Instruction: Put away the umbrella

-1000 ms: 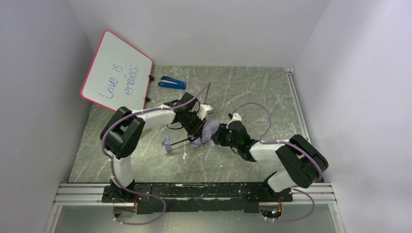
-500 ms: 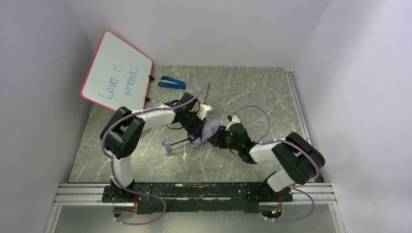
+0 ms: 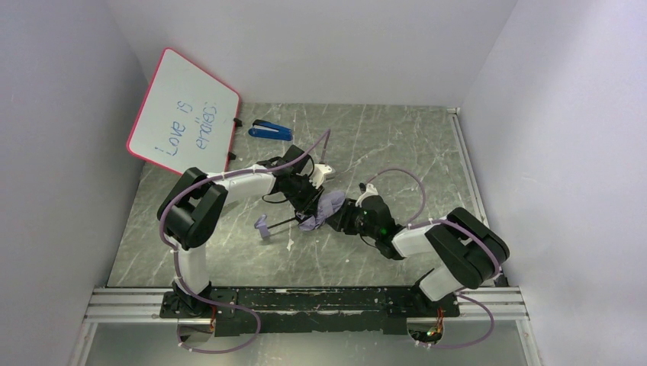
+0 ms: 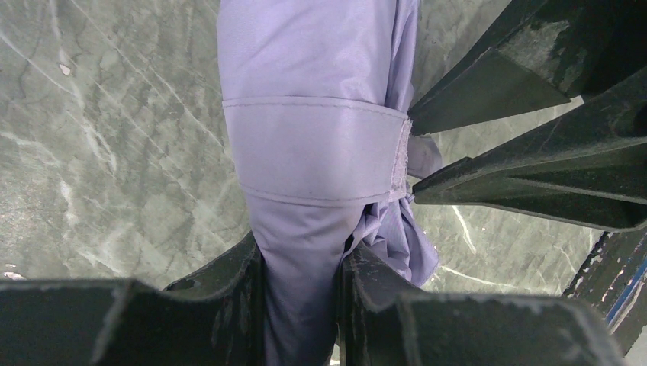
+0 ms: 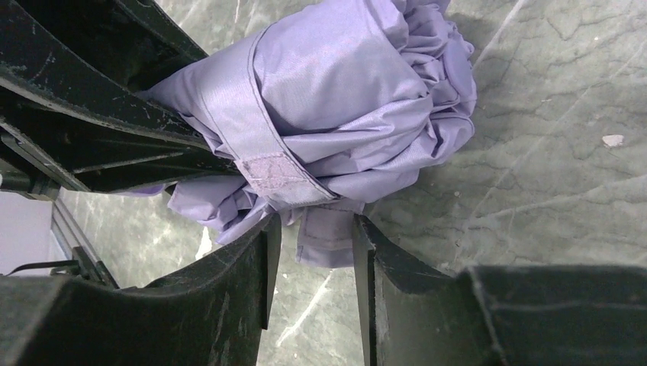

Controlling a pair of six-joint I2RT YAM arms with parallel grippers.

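Note:
The umbrella (image 3: 326, 204) lies folded mid-table, its lilac canopy bunched, with a thin shaft leading left to the small lilac handle (image 3: 262, 227). My left gripper (image 3: 309, 203) is shut on the canopy (image 4: 305, 76); the fabric is pinched between its fingers (image 4: 300, 282), just below the closure strap (image 4: 313, 149). My right gripper (image 3: 341, 216) is open at the canopy's right side. In the right wrist view (image 5: 314, 259) the loose strap tab (image 5: 324, 238) hangs between its fingers, below the wrapped bundle (image 5: 358, 84). The right gripper's fingers (image 4: 526, 183) reach in by the strap's end.
A pink-framed whiteboard (image 3: 183, 114) leans at the back left, with a blue stapler (image 3: 271, 130) beside it. Grey walls close in the table on three sides. A metal rail (image 3: 305, 301) runs along the near edge. A small white scrap (image 3: 291, 244) lies near the handle.
My right gripper has moved slightly toward the near edge. The left gripper and the umbrella have stayed in place.

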